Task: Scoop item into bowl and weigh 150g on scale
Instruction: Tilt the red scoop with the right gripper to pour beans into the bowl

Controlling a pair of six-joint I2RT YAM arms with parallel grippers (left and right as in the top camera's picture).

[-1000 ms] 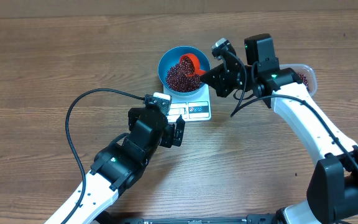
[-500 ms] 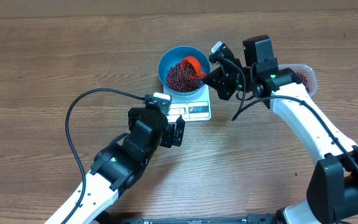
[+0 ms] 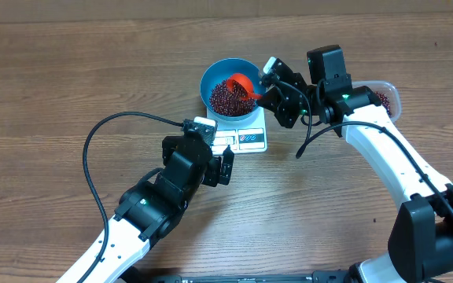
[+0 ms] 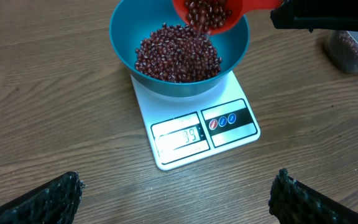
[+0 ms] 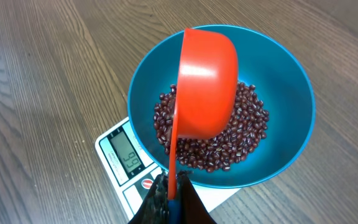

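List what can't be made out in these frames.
scale reading: too small overhead, partly washed out in left wrist, sideways in right wrist.
tub: cut by left wrist's right edge; right arm covers most overhead.
scoop contents: right wrist shows only its underside.
right gripper: cut off at right wrist's bottom edge.

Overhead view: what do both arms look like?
The left arm and right arm match: white rounded shells, black joints and black wrist ends. A black cable loops off the left one; the right one shows small green lights.
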